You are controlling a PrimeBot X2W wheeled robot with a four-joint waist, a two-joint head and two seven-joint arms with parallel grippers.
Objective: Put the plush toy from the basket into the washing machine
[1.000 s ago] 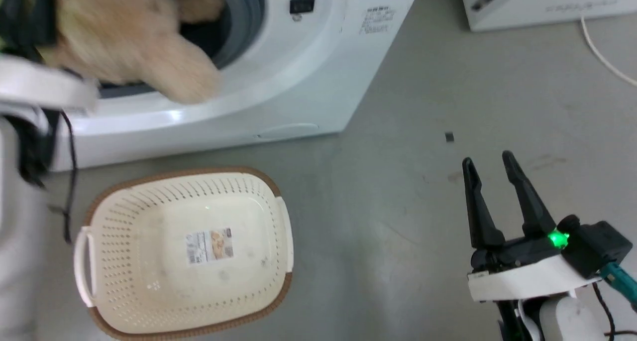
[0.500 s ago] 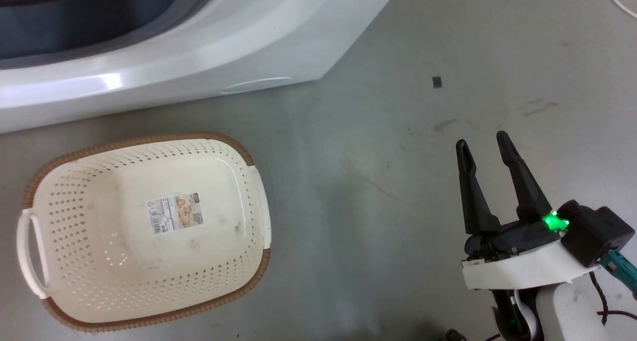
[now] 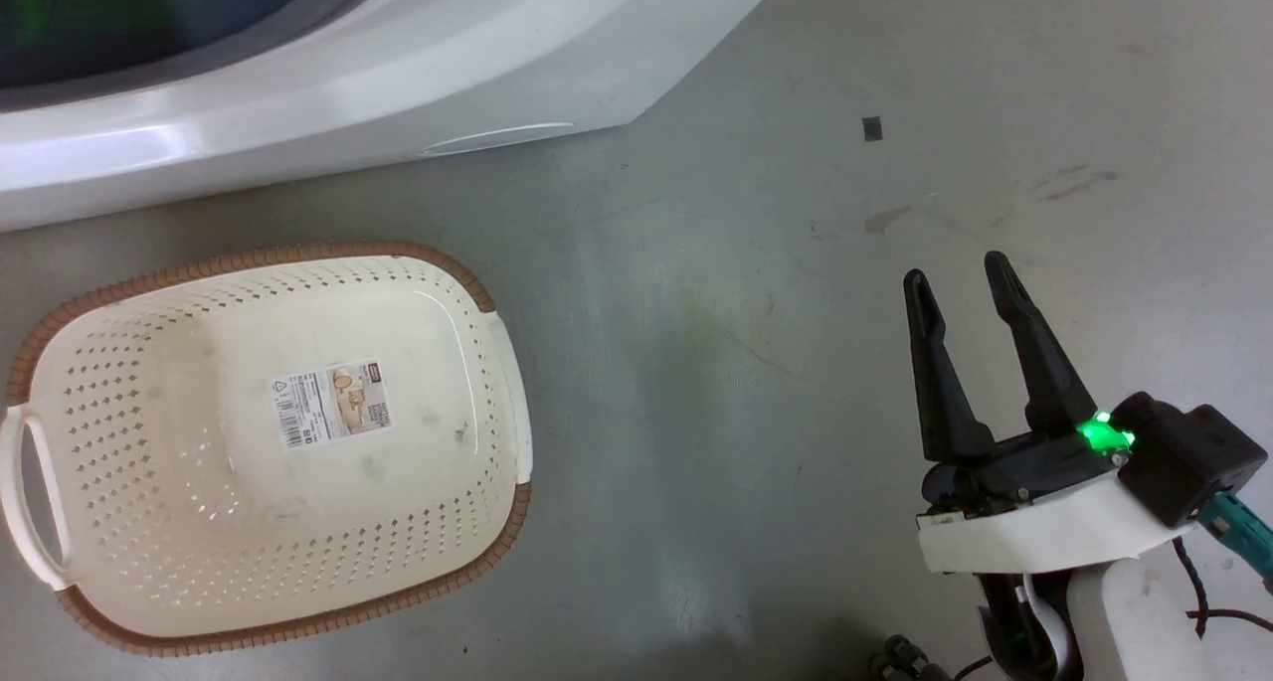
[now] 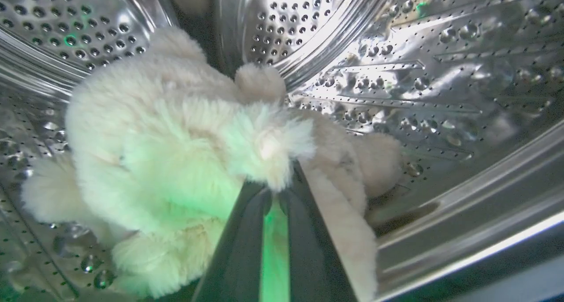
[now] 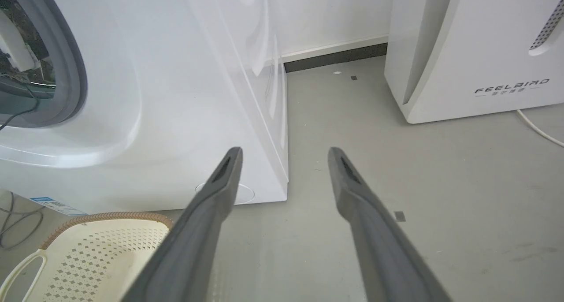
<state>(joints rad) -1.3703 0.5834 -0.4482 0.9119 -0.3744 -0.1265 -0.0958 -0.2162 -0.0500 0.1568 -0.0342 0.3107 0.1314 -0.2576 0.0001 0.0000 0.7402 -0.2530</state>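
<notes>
Judged the job nearly finished: found the plush toy [image 4: 176, 152] lying inside the washing machine [image 3: 398, 85], sprawled against the wall of the drum [image 4: 418, 72]. Saw the basket [image 3: 129, 363] on the floor [image 3: 696, 363] just before the machine, holding nothing but its paper label [image 3: 328, 403]. Noted the left gripper [image 4: 275, 192] with fingers drawn almost together, only a thin slit between them, tips buried in a tuft of fur and apparently pinching it. Reckoned only the release and the withdrawal through the porthole left to do. Spotted the right gripper [image 3: 955, 268] above bare floor, spread wide, gripping nothing. Marked long, shaggy, cream pile against hard, glossy, hole-punched steel; rounded, perforated plastic with a brown woven-look rim; a smooth grey rubber gasket [image 5: 75, 59].
</notes>
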